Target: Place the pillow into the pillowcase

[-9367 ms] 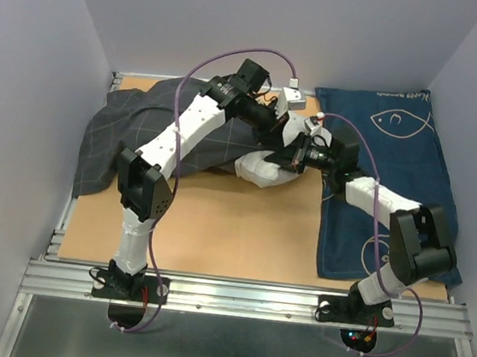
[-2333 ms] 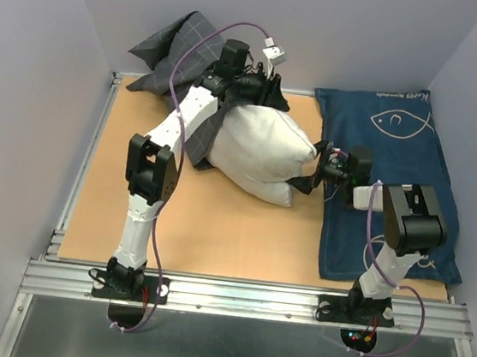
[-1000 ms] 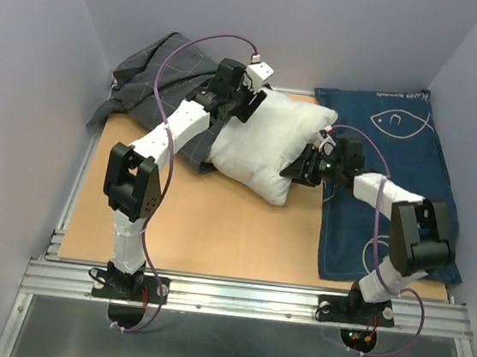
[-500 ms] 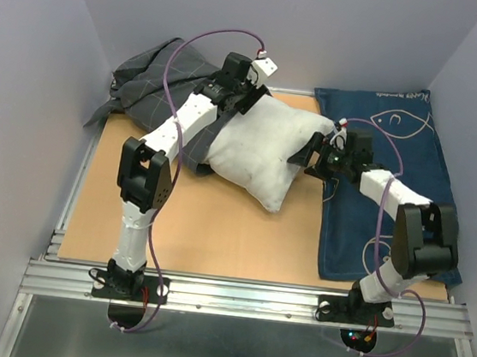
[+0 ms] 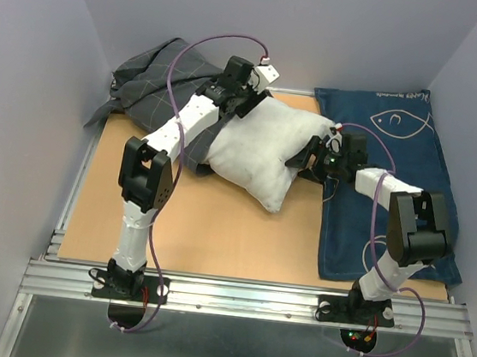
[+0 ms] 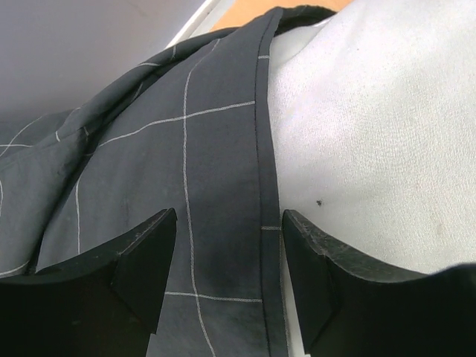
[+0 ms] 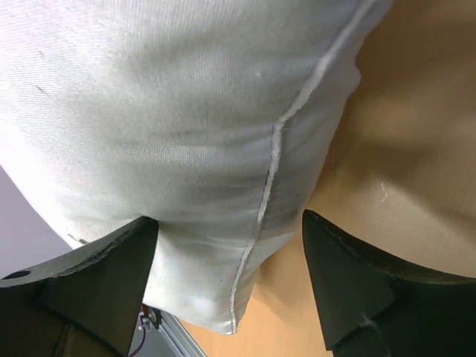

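White pillow [image 5: 255,146] is seen from above on the table [image 5: 199,226], its left end partly covered by the grey pillowcase [image 5: 159,79]; fingertips there are hard to make out. By the left wrist, the left gripper [image 6: 227,223] is shown spread wide over the pillowcase hem. By the right wrist, the right gripper [image 7: 230,223] is shown open astride the pillow's seamed edge, with nothing clamped.

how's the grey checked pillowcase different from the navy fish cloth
Pattern: the pillowcase is dark grey with a thin light grid, while the navy cloth carries white fish outlines.
Pose: the pillowcase is bunched up at the far left, and the navy cloth lies spread flat along the right side.
Contact: the pillowcase's hem lies over one end of the pillow; the navy cloth is beside the pillow's other end.
Both are dark fabric.
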`<action>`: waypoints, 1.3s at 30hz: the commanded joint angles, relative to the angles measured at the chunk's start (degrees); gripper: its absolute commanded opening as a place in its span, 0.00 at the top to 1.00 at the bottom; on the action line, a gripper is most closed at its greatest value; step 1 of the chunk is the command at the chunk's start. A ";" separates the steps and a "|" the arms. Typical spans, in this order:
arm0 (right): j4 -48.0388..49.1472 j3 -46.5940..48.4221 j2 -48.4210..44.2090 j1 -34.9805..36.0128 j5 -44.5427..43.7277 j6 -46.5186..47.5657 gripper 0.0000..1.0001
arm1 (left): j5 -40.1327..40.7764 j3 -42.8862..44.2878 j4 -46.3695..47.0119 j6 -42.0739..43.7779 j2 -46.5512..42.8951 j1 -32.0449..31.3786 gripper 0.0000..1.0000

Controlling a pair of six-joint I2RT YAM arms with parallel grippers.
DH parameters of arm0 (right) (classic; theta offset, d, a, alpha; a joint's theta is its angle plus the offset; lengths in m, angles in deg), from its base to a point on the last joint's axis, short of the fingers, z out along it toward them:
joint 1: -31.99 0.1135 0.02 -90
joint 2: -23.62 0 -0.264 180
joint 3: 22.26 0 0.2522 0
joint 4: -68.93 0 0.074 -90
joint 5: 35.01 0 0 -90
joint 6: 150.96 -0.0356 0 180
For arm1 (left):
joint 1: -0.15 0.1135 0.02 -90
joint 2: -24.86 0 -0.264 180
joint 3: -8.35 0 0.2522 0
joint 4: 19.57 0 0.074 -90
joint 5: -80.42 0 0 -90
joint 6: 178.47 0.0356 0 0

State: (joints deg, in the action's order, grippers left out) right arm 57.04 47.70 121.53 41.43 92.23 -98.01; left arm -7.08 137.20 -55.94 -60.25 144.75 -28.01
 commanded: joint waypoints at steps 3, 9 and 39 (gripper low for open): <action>6.30 1.63 0.70 -0.11 3.10 -0.91 0.32 | 2.68 3.10 -4.26 2.62 2.95 0.04 0.64; 18.91 1.80 2.55 0.06 8.11 -9.23 0.77 | -24.91 17.70 -14.03 -2.21 5.17 -1.19 1.00; 25.83 -8.30 -4.13 1.29 9.08 -22.28 0.75 | -24.41 -31.87 -1.99 -6.97 -36.02 -3.92 0.38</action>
State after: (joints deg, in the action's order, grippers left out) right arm 80.63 41.32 120.61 41.82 100.97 -121.53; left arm -37.72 117.29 -56.05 -74.82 121.91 -31.97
